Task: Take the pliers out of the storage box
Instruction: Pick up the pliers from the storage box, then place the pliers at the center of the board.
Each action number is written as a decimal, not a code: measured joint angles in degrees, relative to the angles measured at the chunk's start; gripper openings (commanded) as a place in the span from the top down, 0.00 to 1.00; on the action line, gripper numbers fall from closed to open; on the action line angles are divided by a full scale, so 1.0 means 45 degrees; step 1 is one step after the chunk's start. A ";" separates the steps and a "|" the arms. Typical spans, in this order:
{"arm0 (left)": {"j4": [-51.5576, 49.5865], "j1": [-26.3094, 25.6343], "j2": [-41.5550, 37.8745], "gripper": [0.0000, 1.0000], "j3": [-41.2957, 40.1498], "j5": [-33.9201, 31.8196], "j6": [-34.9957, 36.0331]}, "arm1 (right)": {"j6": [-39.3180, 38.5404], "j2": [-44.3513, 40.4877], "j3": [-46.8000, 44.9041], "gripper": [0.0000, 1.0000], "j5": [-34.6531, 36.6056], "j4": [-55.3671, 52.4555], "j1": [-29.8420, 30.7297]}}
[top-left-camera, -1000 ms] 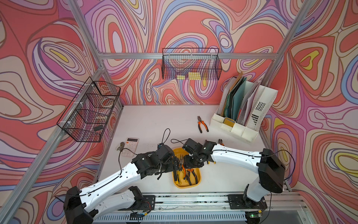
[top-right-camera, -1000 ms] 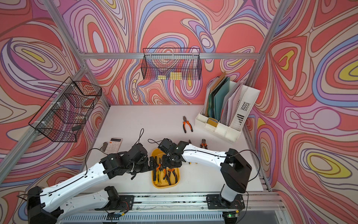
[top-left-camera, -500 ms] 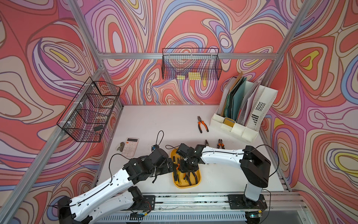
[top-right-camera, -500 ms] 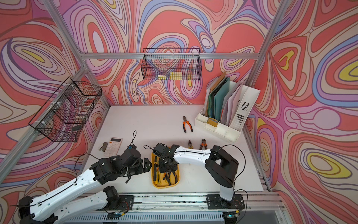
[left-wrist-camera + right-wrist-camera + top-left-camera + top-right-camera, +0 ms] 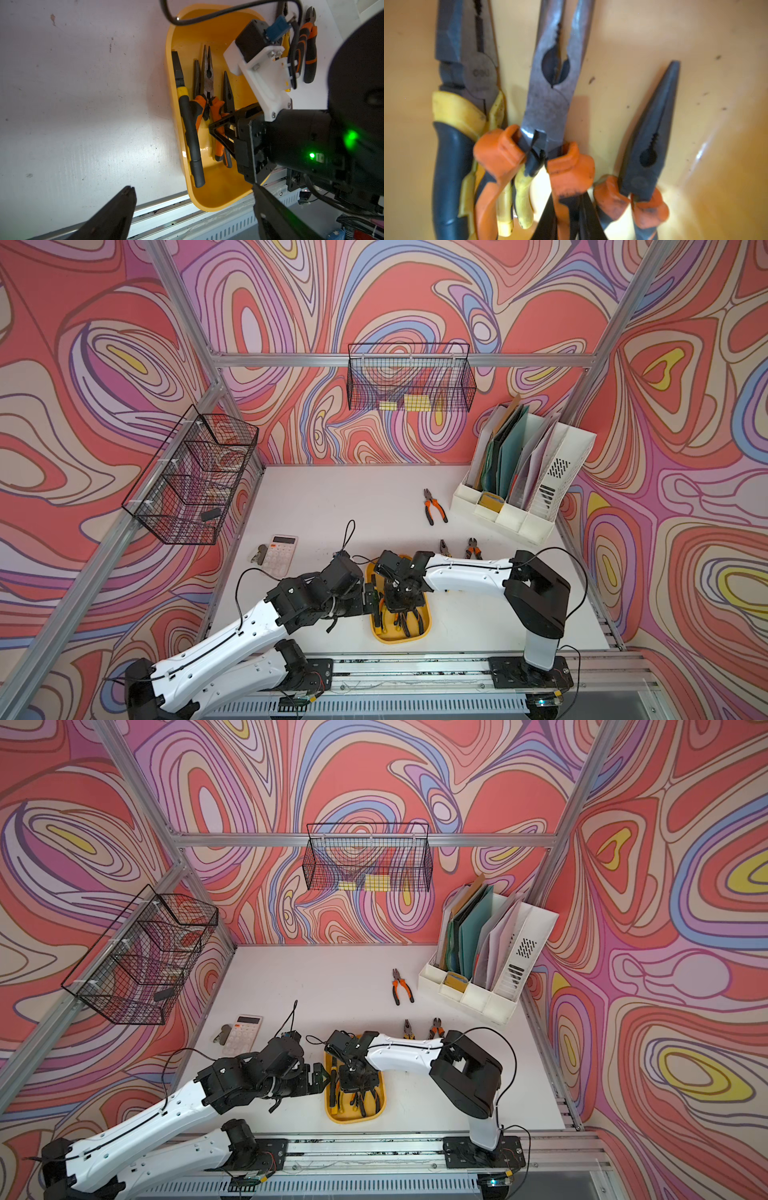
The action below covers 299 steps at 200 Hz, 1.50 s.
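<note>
Swirl-patterned walls (image 5: 374,290), white tabletop (image 5: 340,497), aluminium frame (image 5: 399,360).

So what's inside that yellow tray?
Pliers with orange or yellow handles lie in the tray; the right gripper, closed on one orange handle, hides part; count unclear.

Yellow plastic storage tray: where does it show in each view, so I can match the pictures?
In a top view: the yellow plastic storage tray sits at the white table's front edge, near the middle.
In a top view: the tray is at the same front-edge spot.
Left wrist: the tray fills the middle of the picture.
Right wrist: its floor fills the whole picture.
Shared landmark: the black-and-yellow-handled pliers along one long wall.
</note>
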 measured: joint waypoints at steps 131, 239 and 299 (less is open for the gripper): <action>-0.0010 0.0000 -0.0947 0.07 0.0529 0.0622 0.1161 | -0.1948 -0.0631 0.4566 1.00 0.1603 -0.3798 -0.1360; -0.0277 0.0000 -0.0097 0.06 0.1457 0.0835 0.1787 | -0.8170 0.6766 1.4202 1.00 0.1525 -0.5625 -0.6397; -0.0729 0.0000 0.0345 0.06 0.1481 0.0874 0.2025 | -0.9029 0.8325 1.3867 1.00 0.1103 -0.5338 -0.6985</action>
